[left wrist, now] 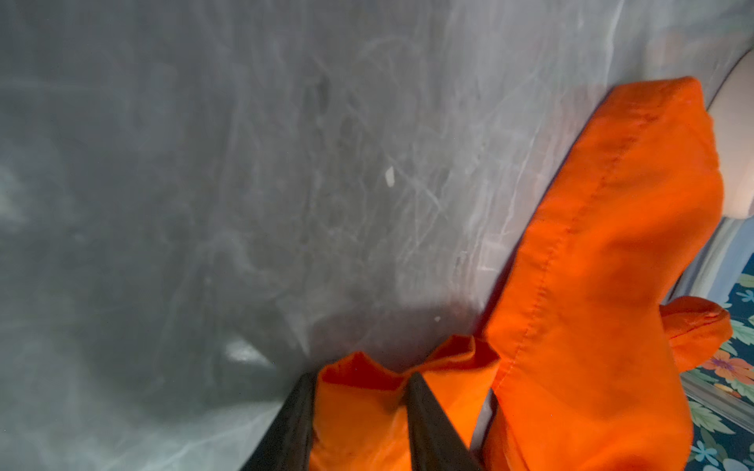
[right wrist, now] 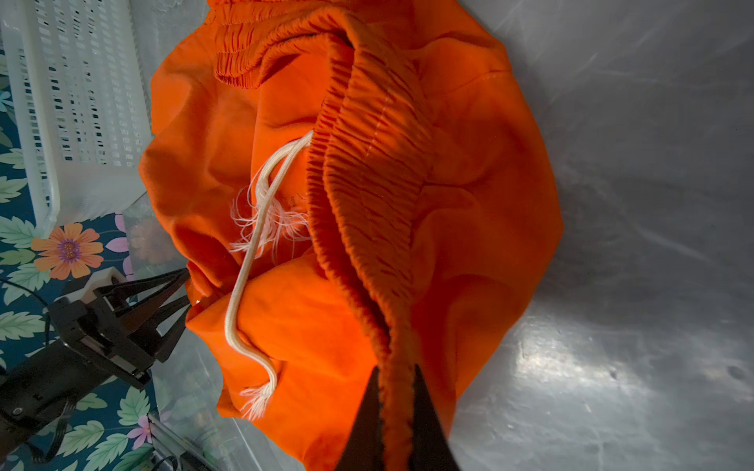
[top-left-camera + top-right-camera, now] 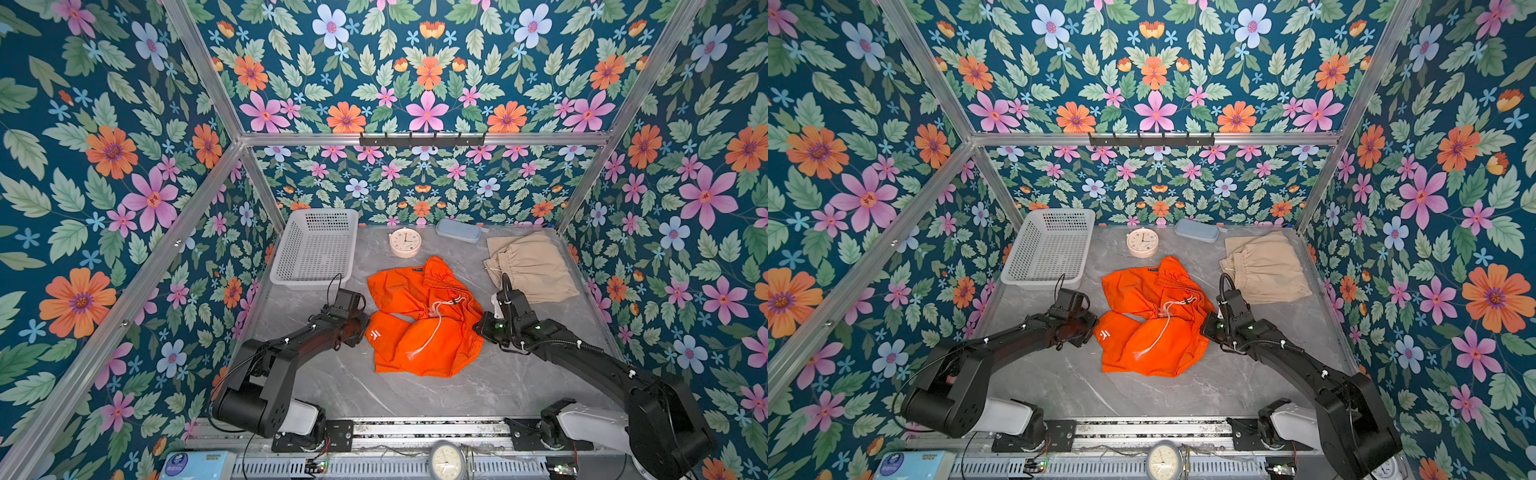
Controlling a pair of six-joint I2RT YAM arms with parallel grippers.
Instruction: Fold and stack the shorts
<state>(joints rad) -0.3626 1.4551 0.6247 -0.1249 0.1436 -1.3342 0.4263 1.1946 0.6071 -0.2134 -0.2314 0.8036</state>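
- A crumpled pair of orange shorts [image 3: 419, 316] is seen lying in the middle of the grey marbled surface [image 3: 415, 395], unfolded, with the legs bunched over one another.
- Its white drawstring [image 2: 245, 285] is shown trailing loose across the cloth, with both ends frayed.
- A small white logo [image 3: 374, 335] is visible on the part of the cloth nearest the left edge of the surface.
- The left gripper [image 1: 361, 381] is pictured at the left side of the orange shorts, low over the surface. A bunched fold of the hem sits between its narrow black jaws.
- The right gripper [image 2: 398, 412] is set at the right side of the same garment. It is clamped tight on the gathered elastic waistband [image 2: 367, 171], which runs up from between its fingertips.
- A pair of beige shorts [image 3: 532, 266] is shown folded in the far right corner of the surface, well apart from the left gripper, with its gathered waistband turned toward the far edge.
- A white perforated basket [image 3: 291, 249] is placed in the far left corner.
- A round cream clock [image 3: 405, 242] is laid face up near the middle of the far edge, just beyond the orange shorts.
- A pale blue case [image 3: 458, 230] is seen against the far edge, between the clock and the beige shorts.
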